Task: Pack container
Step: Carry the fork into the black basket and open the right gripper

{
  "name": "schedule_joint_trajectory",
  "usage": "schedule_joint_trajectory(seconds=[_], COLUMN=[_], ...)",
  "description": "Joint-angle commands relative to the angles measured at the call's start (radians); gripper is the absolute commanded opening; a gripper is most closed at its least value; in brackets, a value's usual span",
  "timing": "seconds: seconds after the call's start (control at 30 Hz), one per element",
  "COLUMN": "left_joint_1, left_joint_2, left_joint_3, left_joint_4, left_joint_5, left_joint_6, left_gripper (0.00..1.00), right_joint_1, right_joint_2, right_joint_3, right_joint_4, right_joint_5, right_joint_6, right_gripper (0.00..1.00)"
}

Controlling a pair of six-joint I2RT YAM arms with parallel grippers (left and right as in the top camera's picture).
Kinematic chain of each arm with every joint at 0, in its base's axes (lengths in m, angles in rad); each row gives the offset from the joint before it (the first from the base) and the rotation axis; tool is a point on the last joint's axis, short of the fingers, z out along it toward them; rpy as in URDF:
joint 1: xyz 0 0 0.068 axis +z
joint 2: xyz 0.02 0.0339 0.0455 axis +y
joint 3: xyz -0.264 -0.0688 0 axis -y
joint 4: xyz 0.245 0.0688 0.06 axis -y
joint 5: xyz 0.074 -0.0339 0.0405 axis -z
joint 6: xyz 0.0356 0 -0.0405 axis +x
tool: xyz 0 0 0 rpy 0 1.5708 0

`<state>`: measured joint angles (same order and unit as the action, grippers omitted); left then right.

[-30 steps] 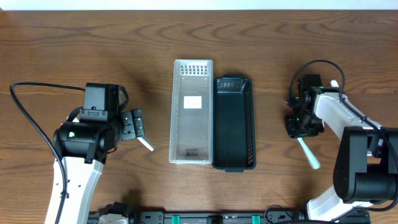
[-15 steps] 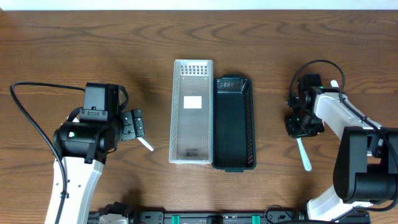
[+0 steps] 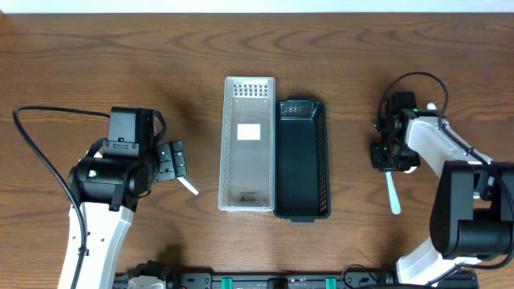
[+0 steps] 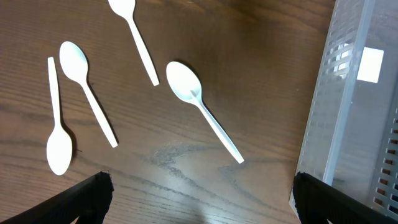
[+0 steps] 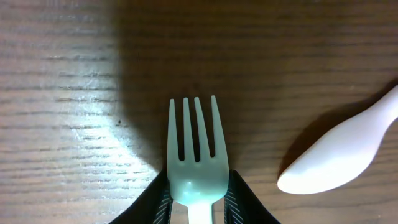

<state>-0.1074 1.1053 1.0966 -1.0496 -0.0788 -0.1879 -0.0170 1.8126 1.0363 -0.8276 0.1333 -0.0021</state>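
You have the right gripper [image 3: 393,157] clamped on the white fork [image 3: 392,193], well right of the black container [image 3: 324,152], handle roughly parallel to its long side; the right arm is nearer

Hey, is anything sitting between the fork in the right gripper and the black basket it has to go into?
Nothing visible does. The right gripper is shut on the fork, and in the overhead view only bare table lies between it and the black basket, whose open top looks unobstructed.
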Motion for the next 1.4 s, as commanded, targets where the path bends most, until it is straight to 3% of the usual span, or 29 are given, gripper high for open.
schedule_joint_trajectory(seconds=[0.0,0.23,0.5,0.8,1.03,1.1,1.2,1.37], left_joint_1=[0.000,0.000,0.000,0.000,0.000,0.000,0.000,0.000], left_joint_2=[0.007,0.007,0.007,0.007,0.007,0.007,0.007,0.007], left_joint_3=[0.009,0.009,0.009,0.009,0.009,0.009,0.009,0.009], left_joint_4=[-0.004,-0.004,-0.004,-0.004,-0.004,-0.004,-0.004,-0.004], left_joint_5=[-0.012,-0.012,-0.012,-0.012,-0.012,-0.012,-0.012,-0.012], left_joint_6=[-0.016,-0.016,-0.016,-0.016,-0.016,-0.016,-0.016,-0.016], left_gripper=[0.95,0.95,0.95,0.95,0.95,0.95,0.95,0.95], right_joint_1=[0.026,0.150,0.389,0.550,0.579,0.580,0.580,0.566], right_joint_2=[0.004,-0.137,-0.238,-0.066,0.102,0.121,0.114,0.091], right_joint_3=[0.089,0.319,0.436,0.433,0.433,0.433,0.434,0.454], right_joint_4=[-0.046,-0.153,-0.128,-0.130,-0.134,-0.133,-0.130,-0.137], right_joint_5=[0.016,-0.057,-0.093,-0.059,-0.079,-0.080,-0.079,-0.077], right_joint_6=[0.075,0.187,0.432,0.575,0.574,0.574,0.573,0.530], right_gripper=[0.01,0.01,0.04,0.01,0.03,0.12,0.39,0.44])
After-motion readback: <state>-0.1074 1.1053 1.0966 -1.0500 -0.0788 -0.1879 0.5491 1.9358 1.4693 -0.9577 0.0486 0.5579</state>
